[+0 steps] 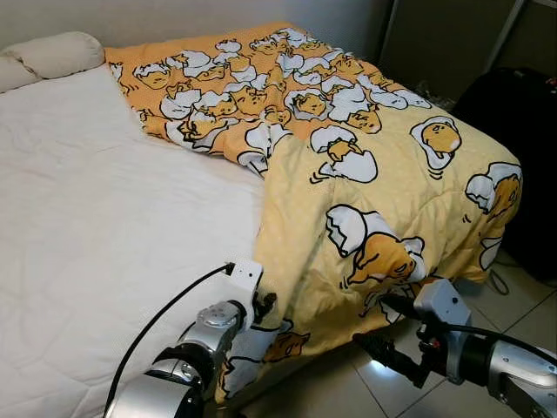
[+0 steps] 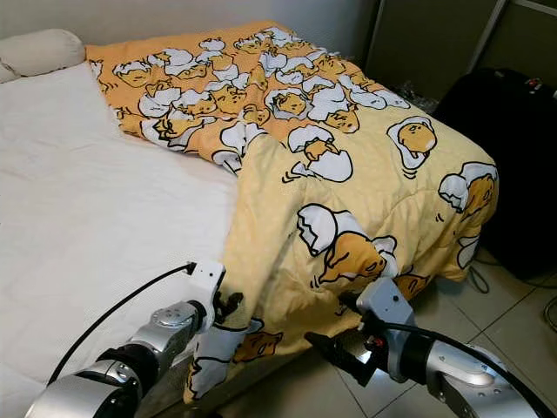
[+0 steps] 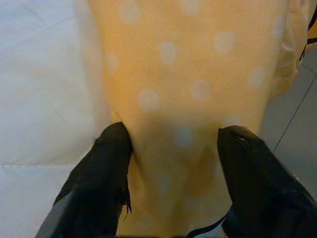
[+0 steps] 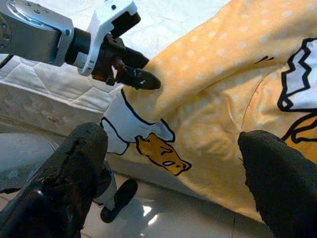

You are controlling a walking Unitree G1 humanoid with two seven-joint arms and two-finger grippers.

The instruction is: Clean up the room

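At the head-end left corner of the bed [image 1: 87, 226], a cream pillow [image 1: 52, 54] rests on the bare white mattress pad. Moving right: the yellow egg-print comforter [image 1: 374, 174] covers the right half of the bed, from the head end down to the foot edge, its inner edge folded back on itself and its lower part draping over the foot edge and the right corner toward the tiled floor [image 1: 392, 383].

Left gripper [image 3: 173, 148] sits at the foot edge where the comforter's inner border hangs; fingers straddle a fold of yellow fabric, spread, not visibly pinched tight. Right gripper [image 1: 392, 326] hovers low beside the hanging drape, fingers parted, holding nothing, fabric just ahead of them.

Risk, as judged: a shallow pinch by the left gripper could slip once pulled, since the fold is thick and soft. The left arm's black cable [image 1: 165, 313] lies near the fabric and could snag.

Room: the left half of the mattress is open for spreading. On the right, a black suitcase [image 1: 513, 148] stands near the bed corner, narrowing the right arm's swing.
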